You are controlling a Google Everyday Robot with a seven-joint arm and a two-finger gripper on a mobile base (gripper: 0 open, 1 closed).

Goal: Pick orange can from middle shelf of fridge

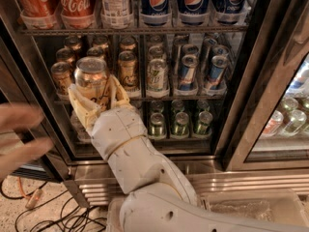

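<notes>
My gripper (95, 96) is around an orange can (91, 81), with a pale yellow finger on each side of it. It holds the can upright in front of the left part of the fridge (241, 105), out from the middle shelf (159, 97). Several more orange cans (126, 67) stand in lanes on that shelf. My white arm (130, 158) rises from the bottom of the view to the gripper.
A green-and-white can (157, 75) and slim blue-and-silver cans (187, 71) stand right of the orange ones. Cola cans (75, 4) and Pepsi cans (157, 1) fill the rack above, green cans (180, 123) the rack below. A blurred human hand (19, 139) reaches in at left. Cables (29, 207) lie on the floor.
</notes>
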